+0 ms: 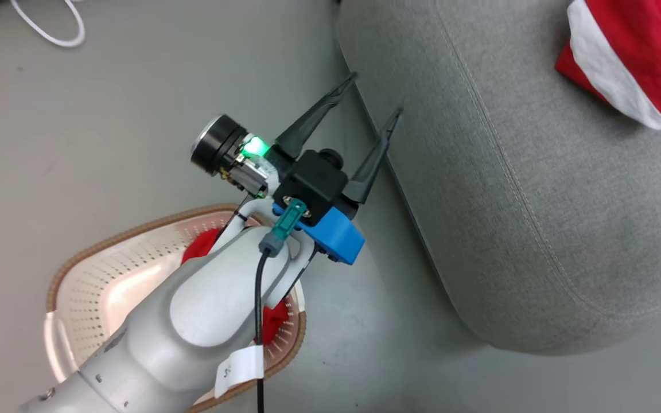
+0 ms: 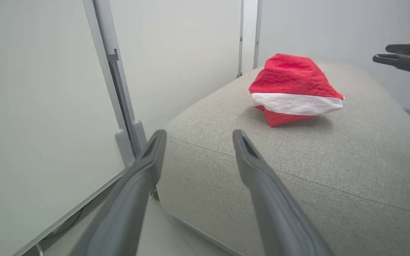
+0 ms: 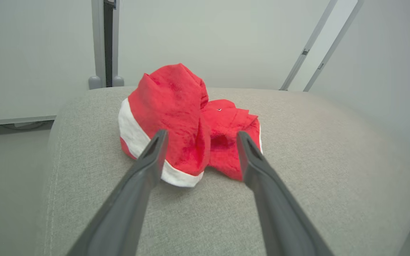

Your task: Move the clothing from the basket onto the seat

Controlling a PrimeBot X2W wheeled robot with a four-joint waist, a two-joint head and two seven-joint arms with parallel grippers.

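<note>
Right hand [image 3: 202, 134] wide, empty, near red clothing [image 3: 176, 99] on the seat [image 3: 315, 160]; left hand [image 1: 376, 92] wide too

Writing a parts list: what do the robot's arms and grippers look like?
Left forearm: pale grey-white shell, black cable, white tag, teal plug. Left gripper: black body, blue bracket, green light, two long dark tapered fingers. Right gripper: matching dark fingers.
</note>
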